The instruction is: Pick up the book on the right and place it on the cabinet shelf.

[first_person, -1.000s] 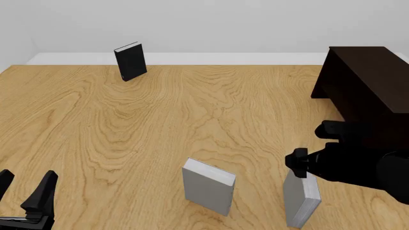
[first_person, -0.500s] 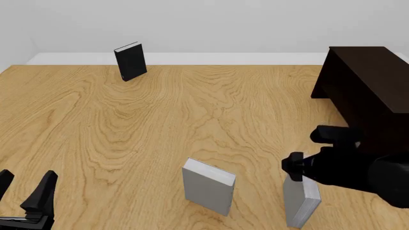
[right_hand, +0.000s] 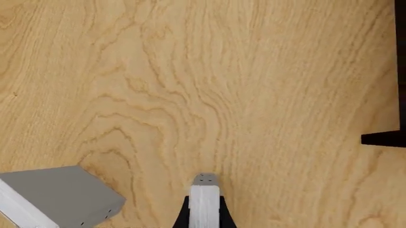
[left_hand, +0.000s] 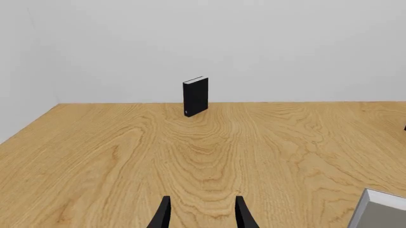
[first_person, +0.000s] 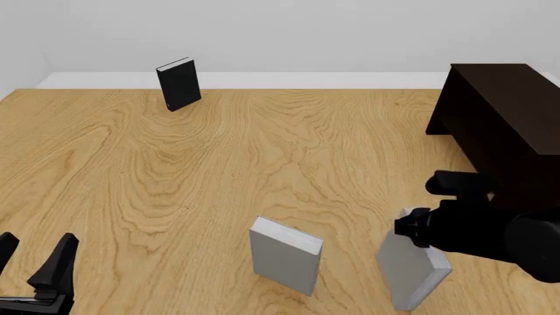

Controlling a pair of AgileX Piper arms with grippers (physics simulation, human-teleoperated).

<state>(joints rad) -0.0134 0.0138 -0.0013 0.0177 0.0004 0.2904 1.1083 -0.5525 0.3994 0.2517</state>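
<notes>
The book (first_person: 410,272), light grey and slim, stands at the front right of the table, leaning with its broad cover turned toward the camera. My right gripper (first_person: 418,230) is shut on its top edge. In the right wrist view the white page edges (right_hand: 204,204) sit clamped between the two dark fingers. Behind and to the right rises the dark brown cabinet (first_person: 507,111); its shelf recess does not show from this side. My left gripper (first_person: 33,262) stands open at the front left, holding nothing, its fingers (left_hand: 161,216) apart over bare wood.
A squatter grey book (first_person: 285,254) stands upright just left of the held one, also seen as grey book (right_hand: 60,197) and grey book corner (left_hand: 381,213). A black book (first_person: 178,84) stands upright at the far left back, black book (left_hand: 195,96). A cabinet edge (right_hand: 383,137) shows.
The right gripper has shifted slightly right and the book has turned and tipped with it, now showing more of its broad cover. The left arm has not moved.
</notes>
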